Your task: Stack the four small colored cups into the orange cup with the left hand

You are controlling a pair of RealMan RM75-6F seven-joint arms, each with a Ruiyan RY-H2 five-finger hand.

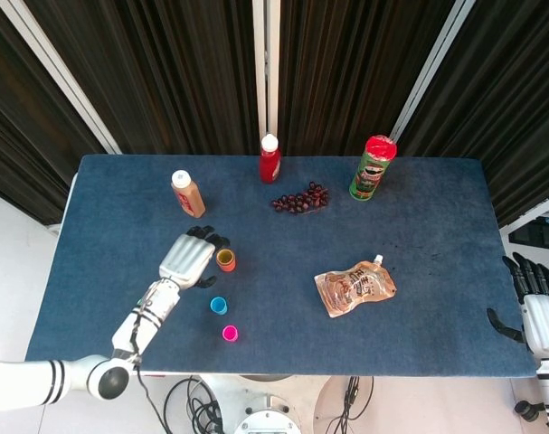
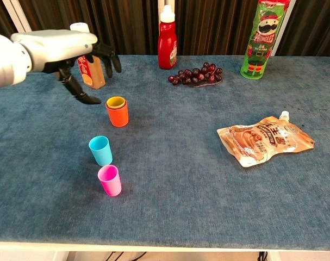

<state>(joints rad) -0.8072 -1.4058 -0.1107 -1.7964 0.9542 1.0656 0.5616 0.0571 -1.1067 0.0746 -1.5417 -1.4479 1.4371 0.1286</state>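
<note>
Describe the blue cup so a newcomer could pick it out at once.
Start at the red sauce bottle at the table's far edge and come forward and left to the orange cup. The blue cup stands alone just in front of it, upright and open. The pink cup sits nearer the front edge; this is the only blue one.

Orange cup (image 2: 118,115), blue cup (image 2: 100,150), pink cup (image 2: 110,180)

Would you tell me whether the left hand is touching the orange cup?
Apart: the chest view shows blue table between the left hand and the orange cup.
</note>
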